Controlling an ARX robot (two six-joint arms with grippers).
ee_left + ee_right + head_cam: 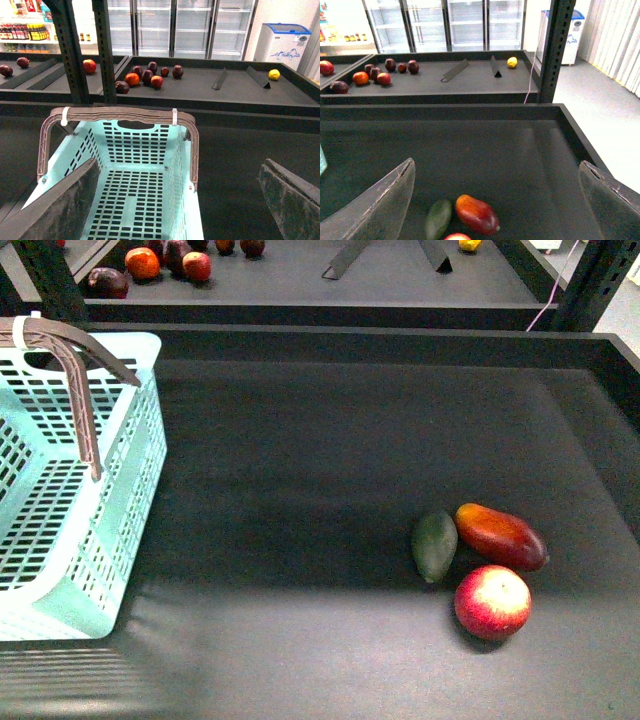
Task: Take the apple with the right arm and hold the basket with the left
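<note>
The red apple (492, 602) with a pale yellow patch lies on the dark tray at the front right; only its top (456, 236) shows in the right wrist view. The light teal basket (70, 510) with brown handles (75, 370) stands at the left. Neither arm shows in the front view. My left gripper (182, 200) is open above the basket (135, 190), straddling its near right wall. My right gripper (497, 200) is open above the fruit, empty, with the apple just under its view edge.
A red-orange mango (500, 536) and a dark green fruit (434, 545) lie touching beside the apple. The tray has a raised black rim (400, 340). Beyond it another shelf holds several red fruits (160, 262) and a yellow one (512, 62). A black post (554, 50) stands at the far right.
</note>
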